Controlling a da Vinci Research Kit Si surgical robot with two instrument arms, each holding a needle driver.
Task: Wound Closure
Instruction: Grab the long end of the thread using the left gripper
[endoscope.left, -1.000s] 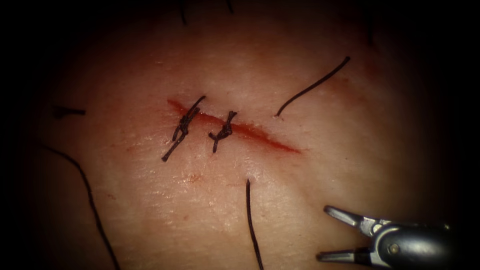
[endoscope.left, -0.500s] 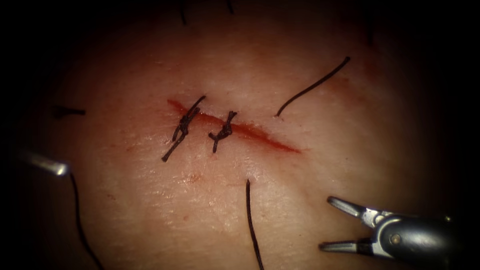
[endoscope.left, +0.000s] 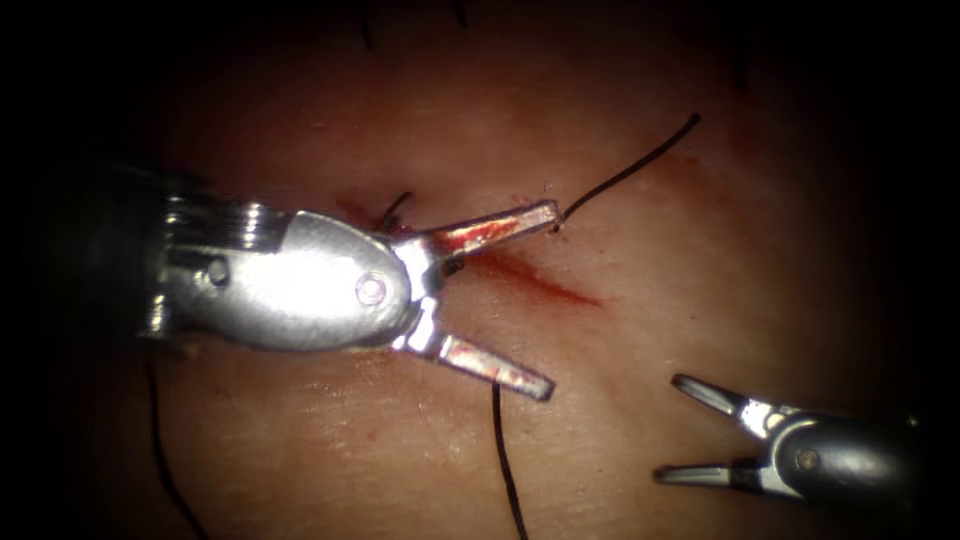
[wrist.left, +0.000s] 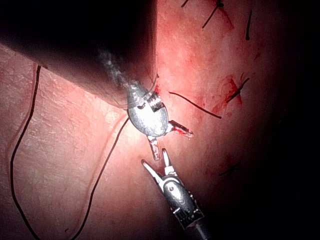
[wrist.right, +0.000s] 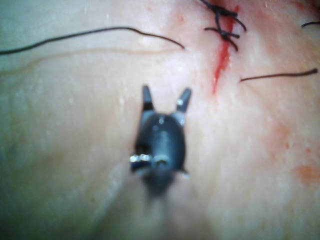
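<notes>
The left gripper (endoscope.left: 545, 300) is polished metal with a rounded wrist housing and two flat, tapered jaws, released wide and holding nothing. Its upper jaw tip sits just beside the point where a dark thread (endoscope.left: 630, 172) leaves the tissue (endoscope.left: 420, 440); red fluid smears both jaws. The housing covers the left part of the cut (endoscope.left: 545, 285) and the knots (wrist.right: 223, 22) there, which appear in the right wrist view as dark twisted thread. A second thread end (endoscope.left: 503, 450) emerges just below the lower jaw. The right gripper (endoscope.left: 668, 428), darker with slim pointed jaws, is released and empty, above the tissue to the right of the cut. The tissue is pale, glossy and finely creased. The needle cannot be made out.
</notes>
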